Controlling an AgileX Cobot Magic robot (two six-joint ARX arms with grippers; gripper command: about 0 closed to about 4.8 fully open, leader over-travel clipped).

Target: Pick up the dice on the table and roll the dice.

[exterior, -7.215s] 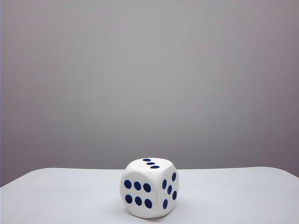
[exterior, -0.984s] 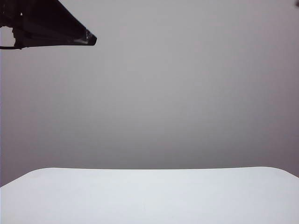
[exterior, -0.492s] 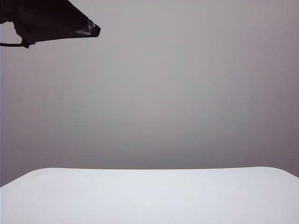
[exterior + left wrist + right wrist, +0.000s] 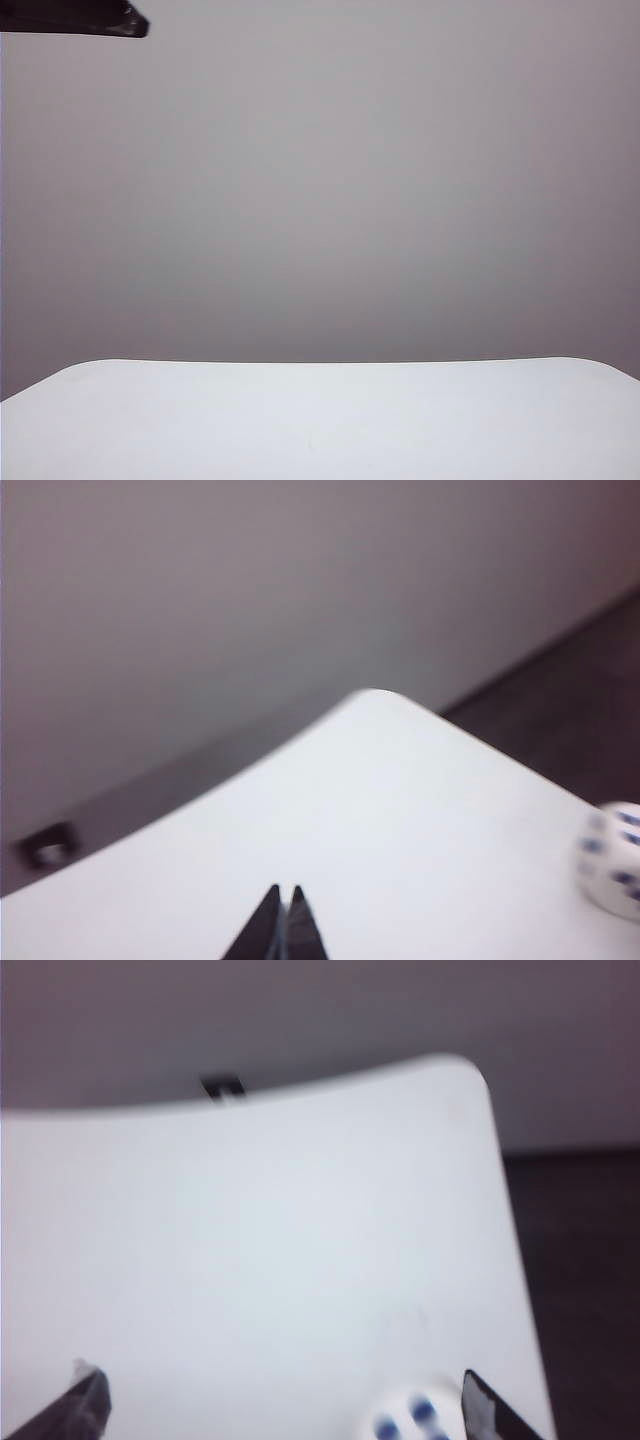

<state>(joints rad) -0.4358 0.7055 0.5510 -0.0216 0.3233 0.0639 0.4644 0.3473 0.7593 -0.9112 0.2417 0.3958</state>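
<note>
White and smooth, the table lay under me. The dice sat near its edge, well below my right gripper's wide-apart fingers. My left gripper hung high above the table, fingers pressed together on nothing.

both arms end in matte black end effectors with slim, tapering, pointed fingers.
</note>
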